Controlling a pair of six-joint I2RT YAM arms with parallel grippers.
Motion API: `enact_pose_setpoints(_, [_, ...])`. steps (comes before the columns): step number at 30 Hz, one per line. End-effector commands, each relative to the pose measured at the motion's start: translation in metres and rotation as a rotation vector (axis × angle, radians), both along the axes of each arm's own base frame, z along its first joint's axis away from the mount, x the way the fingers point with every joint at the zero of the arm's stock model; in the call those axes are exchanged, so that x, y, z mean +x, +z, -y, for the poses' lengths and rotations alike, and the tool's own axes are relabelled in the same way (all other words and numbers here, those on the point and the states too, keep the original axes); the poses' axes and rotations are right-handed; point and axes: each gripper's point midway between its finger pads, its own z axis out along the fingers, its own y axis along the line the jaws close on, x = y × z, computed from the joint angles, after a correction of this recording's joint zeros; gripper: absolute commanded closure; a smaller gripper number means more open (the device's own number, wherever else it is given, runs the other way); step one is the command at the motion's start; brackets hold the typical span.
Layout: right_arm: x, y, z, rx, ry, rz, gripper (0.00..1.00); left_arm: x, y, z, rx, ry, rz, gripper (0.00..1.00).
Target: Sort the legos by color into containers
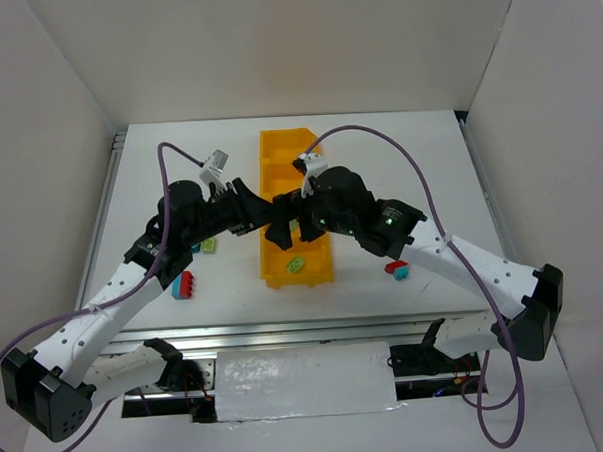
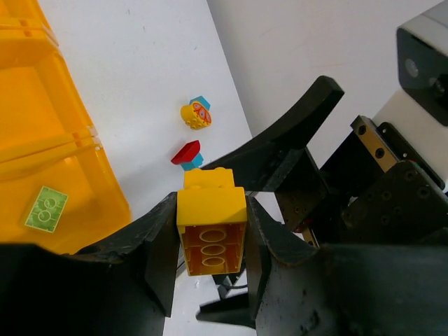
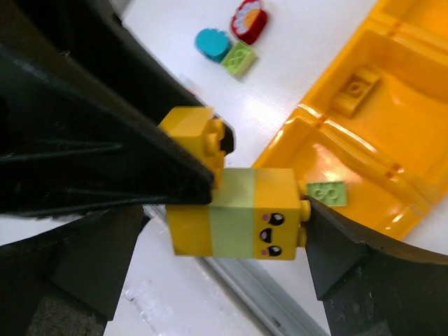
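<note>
A robotics lab cell: white table (image 1: 399, 162) boxed in by plain white panels (image 1: 274, 47).

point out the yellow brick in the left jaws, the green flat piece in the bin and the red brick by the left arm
yellow brick (image 2: 212, 234), left wrist view, top of its hollow underside
green flat piece (image 2: 46, 208), left wrist view, centre of its top
red brick (image 1: 187, 285), top view, its middle
</note>
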Motion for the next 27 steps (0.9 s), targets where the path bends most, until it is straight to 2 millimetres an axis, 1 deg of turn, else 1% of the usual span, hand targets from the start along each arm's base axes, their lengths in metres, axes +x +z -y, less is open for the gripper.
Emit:
enact_pose_setpoints(1, [-0.016,0.037,-0.002,0.148,0.109,0.064,0.00,-0.007,0.034,0.004,-0.027,-0.051,0.131,1.00])
enact_pose_setpoints(2, [-0.018,0.031,0.003,0.144,0.115,0.050,0.00,-0.006,0.037,0.003,-0.023,-0.050,0.146,1.00])
enact_pose_setpoints(3, [-0.012,0.030,0.014,0.148,0.098,0.044,0.00,-0.008,0.041,0.002,-0.013,-0.063,0.176,1.00])
enact_pose_setpoints(4, [-0.014,0.039,0.023,0.175,0.103,0.056,0.00,-0.009,0.043,0.002,-0.011,-0.076,0.188,1.00])
enact_pose_setpoints(5, [-0.024,0.032,0.025,0.195,0.162,0.022,0.00,-0.014,0.044,0.003,-0.004,-0.115,0.210,1.00])
enact_pose_setpoints(6, [-0.018,0.039,0.035,0.236,0.162,0.039,0.00,-0.017,0.046,0.004,-0.006,-0.142,0.228,1.00])
enact_pose_setpoints(7, [-0.028,0.051,0.042,0.283,0.201,0.059,0.00,-0.021,0.049,0.006,-0.011,-0.172,0.247,1.00])
enact_pose_setpoints(8, [-0.042,0.048,0.044,0.308,0.277,0.036,0.00,-0.024,0.051,0.006,-0.009,-0.201,0.272,1.00])
enact_pose_setpoints(9, [-0.046,0.054,0.047,0.329,0.296,0.055,0.00,-0.033,0.056,0.010,-0.024,-0.261,0.301,1.00])
enact_pose_setpoints(10, [-0.050,0.062,0.054,0.345,0.305,0.083,0.00,-0.037,0.059,0.011,-0.034,-0.291,0.322,1.00])
enact_pose_setpoints(11, [-0.054,0.062,0.055,0.352,0.325,0.083,0.00,-0.043,0.060,0.012,-0.047,-0.326,0.338,1.00])
enact_pose_setpoints(12, [-0.057,0.066,0.058,0.363,0.334,0.103,0.00,-0.056,0.069,0.015,-0.078,-0.403,0.386,1.00])
enact_pose_setpoints(14, [-0.058,0.068,0.059,0.376,0.354,0.111,0.00,-0.067,0.072,0.017,-0.108,-0.464,0.411,1.00])
enact_pose_setpoints(15, [-0.063,0.069,0.057,0.391,0.383,0.095,0.00,-0.075,0.077,0.018,-0.126,-0.507,0.442,1.00])
enact_pose_setpoints(16, [-0.064,0.072,0.056,0.407,0.398,0.107,0.01,-0.077,0.076,0.018,-0.134,-0.522,0.437,1.00])
enact_pose_setpoints(17, [-0.068,0.068,0.055,0.411,0.412,0.085,0.01,-0.080,0.076,0.018,-0.139,-0.537,0.445,1.00])
enact_pose_setpoints(18, [-0.074,0.076,0.052,0.448,0.456,0.093,0.02,-0.084,0.079,0.018,-0.148,-0.558,0.465,1.00])
enact_pose_setpoints(19, [-0.075,0.075,0.051,0.460,0.470,0.089,0.03,-0.086,0.080,0.019,-0.155,-0.568,0.468,1.00])
enact_pose_setpoints(22, [-0.075,0.078,0.048,0.479,0.485,0.085,0.10,-0.091,0.080,0.018,-0.164,-0.590,0.487,1.00])
enact_pose_setpoints(25, [-0.076,0.078,0.046,0.491,0.499,0.071,0.27,-0.096,0.083,0.016,-0.173,-0.602,0.511,1.00])
enact_pose_setpoints(26, [-0.077,0.083,0.045,0.510,0.515,0.084,0.35,-0.096,0.082,0.016,-0.171,-0.599,0.513,1.00])
enact_pose_setpoints(27, [-0.081,0.083,0.044,0.516,0.539,0.078,0.39,-0.096,0.082,0.016,-0.167,-0.597,0.518,1.00])
